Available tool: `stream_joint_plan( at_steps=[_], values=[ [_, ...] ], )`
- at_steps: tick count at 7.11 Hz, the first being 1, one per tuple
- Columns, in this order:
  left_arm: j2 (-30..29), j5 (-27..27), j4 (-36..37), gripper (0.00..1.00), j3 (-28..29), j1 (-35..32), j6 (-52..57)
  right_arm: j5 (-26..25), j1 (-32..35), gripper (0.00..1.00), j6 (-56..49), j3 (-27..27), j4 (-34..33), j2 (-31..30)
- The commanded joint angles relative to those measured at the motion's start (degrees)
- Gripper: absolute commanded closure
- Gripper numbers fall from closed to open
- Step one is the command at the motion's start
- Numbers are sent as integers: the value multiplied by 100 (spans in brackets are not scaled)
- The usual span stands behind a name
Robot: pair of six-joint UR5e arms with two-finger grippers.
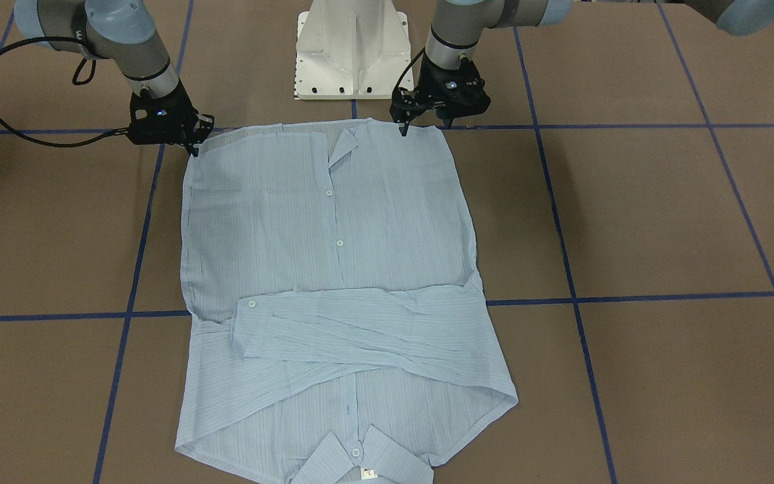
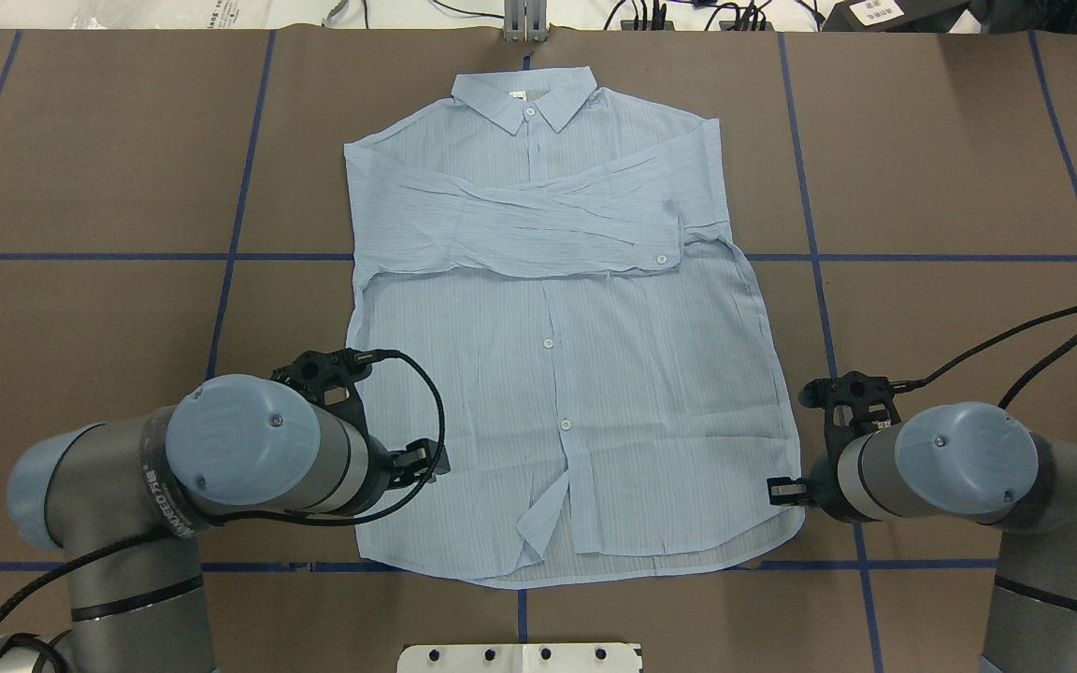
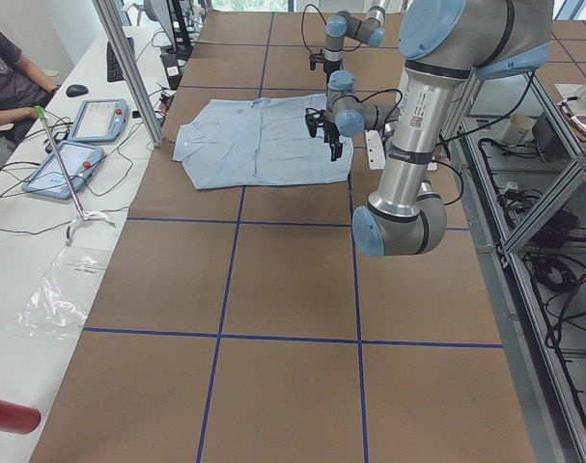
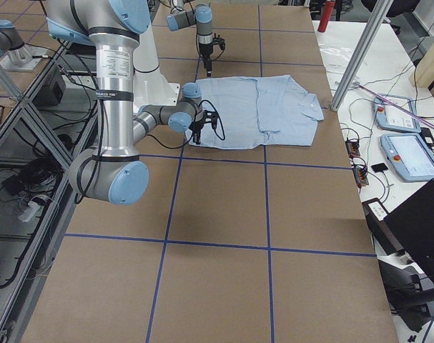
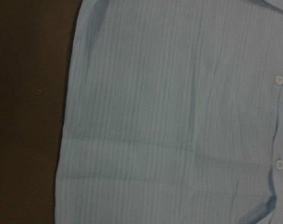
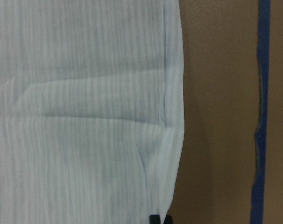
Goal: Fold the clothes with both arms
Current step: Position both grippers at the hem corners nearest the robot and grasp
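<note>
Here, a pale-blue shirt [image 2: 557, 374] is laid flat, buttons up, on the brown counter [image 2: 922, 187].
Its sleeves are folded across the chest, and the collar is turned away from the robot. The left end effector [image 1: 426, 126] is held spread at one hem corner. The right end effector [image 1: 193, 144] is set at the other; its grip cannot be told.

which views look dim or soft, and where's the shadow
Left wrist view: dim and soft, the table nearly black beside the shirt. Right wrist view: brighter, stripes readable. Front-facing view: even light, faint shadow under the right arm.
</note>
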Motion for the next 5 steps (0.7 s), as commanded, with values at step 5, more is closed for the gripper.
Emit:
stream_joint_plan(
  at_steps=[5],
  values=[
    [573,268,-708,8,212,433,-453,0,5,100,0,37,0,57]
  ],
)
